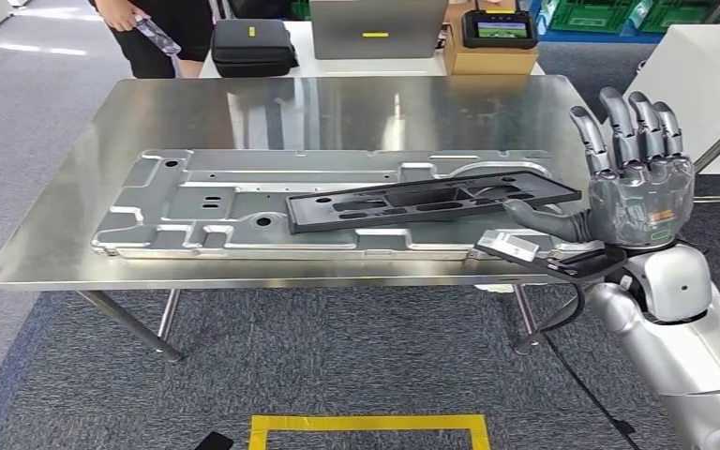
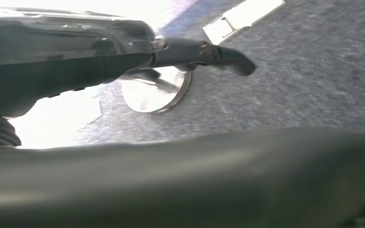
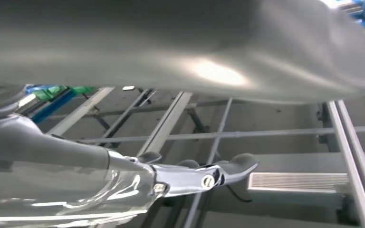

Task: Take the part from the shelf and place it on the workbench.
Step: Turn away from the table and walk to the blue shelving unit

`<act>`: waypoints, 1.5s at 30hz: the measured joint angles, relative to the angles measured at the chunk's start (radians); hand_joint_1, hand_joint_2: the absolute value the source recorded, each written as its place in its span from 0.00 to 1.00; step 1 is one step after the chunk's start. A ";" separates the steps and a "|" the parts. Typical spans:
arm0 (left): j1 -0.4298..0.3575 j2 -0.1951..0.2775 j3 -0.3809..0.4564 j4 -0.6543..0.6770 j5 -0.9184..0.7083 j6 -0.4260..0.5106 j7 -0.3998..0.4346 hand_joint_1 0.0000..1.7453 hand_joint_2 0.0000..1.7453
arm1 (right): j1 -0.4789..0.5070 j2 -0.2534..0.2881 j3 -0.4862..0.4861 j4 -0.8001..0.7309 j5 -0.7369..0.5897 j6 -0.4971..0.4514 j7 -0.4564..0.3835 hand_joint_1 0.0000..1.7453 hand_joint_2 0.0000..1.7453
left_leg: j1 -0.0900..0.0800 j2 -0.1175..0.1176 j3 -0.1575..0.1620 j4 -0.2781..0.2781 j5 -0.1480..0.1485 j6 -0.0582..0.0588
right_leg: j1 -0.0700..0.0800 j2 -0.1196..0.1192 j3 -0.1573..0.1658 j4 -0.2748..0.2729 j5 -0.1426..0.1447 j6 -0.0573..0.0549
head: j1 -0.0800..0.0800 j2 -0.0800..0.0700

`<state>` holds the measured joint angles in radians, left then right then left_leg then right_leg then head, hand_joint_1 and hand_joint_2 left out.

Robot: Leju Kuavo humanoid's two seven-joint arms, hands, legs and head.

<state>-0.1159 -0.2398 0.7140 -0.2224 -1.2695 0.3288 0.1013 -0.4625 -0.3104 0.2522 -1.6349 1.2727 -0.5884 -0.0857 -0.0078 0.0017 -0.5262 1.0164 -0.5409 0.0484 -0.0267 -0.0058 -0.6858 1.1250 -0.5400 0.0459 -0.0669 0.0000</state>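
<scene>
Fingers [image 1: 630, 122] of the right hand [image 1: 639, 178] stood upright and spread apart, closed on nothing, while the thumb reached left under the right end of the black part [image 1: 431, 199], near or touching it; contact could not be told. That long flat part lay slightly askew on the large grey metal plate [image 1: 187, 202] on the workbench [image 1: 66, 234], so the placing looked nearly done. To finish well, the hand would best draw back to the right and clear without dragging the part's end, leaving it flat on the plate. The left hand [image 2: 204, 54] hung over grey carpet, its fingers seemingly loose on nothing. A small white block [image 1: 508, 246] lay at the near right edge, just below the thumb, and was part of the right wrist's camera mount. Far behind stood a black case [image 1: 253, 45], a cardboard box [image 1: 492, 58] and a person [image 1: 155, 28].
</scene>
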 joint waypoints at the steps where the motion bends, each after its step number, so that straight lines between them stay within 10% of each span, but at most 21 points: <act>1: -0.001 0.000 0.000 0.000 0.000 0.000 0.000 0.00 0.00 | 0.001 0.000 -0.003 0.001 0.000 0.000 -0.001 0.00 0.00 | -0.001 0.001 -0.013 0.000 0.010 0.004 | 0.002 0.001 -0.014 0.051 -0.047 0.001 | 0.001 0.000; 3: 0.000 0.000 0.000 0.000 0.000 0.000 0.000 0.00 0.00 | 0.006 0.000 -0.006 0.003 -0.002 -0.001 -0.003 0.00 0.00 | -0.003 0.004 -0.040 0.002 0.029 0.007 | 0.002 0.001 -0.030 0.157 -0.107 0.004 | 0.001 0.000; 5: 0.001 0.000 0.000 0.000 0.000 0.000 0.000 0.00 0.00 | 0.010 0.000 -0.006 0.007 -0.004 -0.001 -0.005 0.00 0.00 | -0.004 0.006 -0.068 0.008 0.046 0.006 | 0.002 0.001 0.001 0.174 -0.090 0.007 | 0.001 0.000; 10: -0.001 0.000 0.000 0.000 0.000 -0.001 0.000 0.00 0.00 | 0.006 0.000 -0.013 0.007 -0.015 -0.001 -0.009 0.00 0.00 | -0.007 0.007 -0.114 0.034 0.074 -0.012 | 0.007 0.003 0.190 -0.089 -0.046 0.002 | 0.000 0.000; 13: 0.000 0.000 0.001 0.000 0.000 -0.001 0.000 0.00 0.00 | 0.007 -0.001 -0.014 0.009 -0.019 -0.001 -0.010 0.00 0.00 | -0.007 0.005 -0.128 0.040 0.080 -0.026 | 0.005 0.001 0.179 -0.102 -0.039 -0.018 | 0.000 0.000; 18: 0.000 0.001 0.001 0.000 0.000 -0.001 0.002 0.00 0.00 | 0.010 -0.001 -0.014 0.014 -0.027 -0.002 -0.012 0.00 0.00 | 0.005 0.002 -0.179 0.255 -0.102 -0.054 | 0.002 -0.006 0.116 -0.101 0.011 -0.047 | -0.001 0.000; 20: -0.001 0.001 0.001 0.000 -0.001 -0.001 0.002 0.00 0.00 | 0.012 -0.001 -0.014 0.017 -0.030 -0.002 -0.013 0.00 0.00 | 0.007 0.002 -0.158 0.292 -0.095 -0.055 | 0.003 -0.008 0.090 -0.099 0.030 -0.045 | 0.000 0.000; 25: -0.005 0.002 0.000 0.000 -0.001 -0.001 0.002 0.00 0.00 | 0.011 -0.005 -0.016 0.017 -0.034 -0.004 -0.020 0.00 0.00 | -0.004 -0.001 0.051 0.009 -0.033 -0.025 | 0.007 -0.010 0.054 -0.099 0.072 -0.028 | 0.000 0.000; 28: -0.007 0.002 0.001 0.000 -0.001 -0.001 0.003 0.00 0.00 | 0.011 -0.006 -0.018 0.017 -0.034 -0.005 -0.023 0.00 0.00 | -0.006 0.001 0.056 -0.027 -0.032 -0.016 | 0.005 -0.010 0.042 -0.099 0.090 -0.010 | 0.000 0.000; 34: -0.005 0.002 0.000 0.000 -0.005 -0.001 0.003 0.00 0.00 | 0.020 -0.010 -0.026 0.026 -0.035 -0.007 -0.024 0.00 0.00 | -0.002 0.009 -0.021 -0.031 0.030 0.010 | 0.006 -0.001 -0.030 0.158 -0.099 0.003 | 0.001 0.000; 36: -0.005 0.002 0.000 0.000 -0.005 -0.002 0.003 0.00 0.00 | 0.024 -0.010 -0.028 0.028 -0.035 -0.007 -0.024 0.00 0.00 | -0.002 0.011 -0.049 -0.021 0.045 0.008 | 0.006 -0.001 0.011 0.154 -0.068 0.007 | 0.001 0.000; 40: -0.006 0.001 0.000 0.000 -0.005 -0.002 0.003 0.00 0.00 | 0.020 -0.010 -0.031 0.029 -0.035 -0.008 -0.028 0.00 0.00 | -0.006 0.010 -0.090 0.011 0.060 -0.006 | 0.007 0.000 0.184 -0.087 -0.028 0.001 | 0.000 0.000; 45: -0.004 0.001 0.000 0.000 -0.005 -0.002 0.003 0.00 0.00 | 0.020 -0.010 -0.030 0.030 -0.035 -0.009 -0.030 0.00 0.00 | -0.005 0.007 -0.120 0.050 0.034 -0.036 | 0.004 -0.004 0.171 -0.118 -0.015 -0.038 | -0.001 0.000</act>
<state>-0.1198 -0.2388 0.7145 -0.2224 -1.2744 0.3265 0.1041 -0.4420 -0.3200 0.2220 -1.6051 1.2377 -0.5977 -0.1157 -0.0127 0.0082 -0.6461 1.0661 -0.5071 0.0127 -0.0224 -0.0098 -0.5147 1.0072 -0.5552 0.0079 -0.0676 0.0000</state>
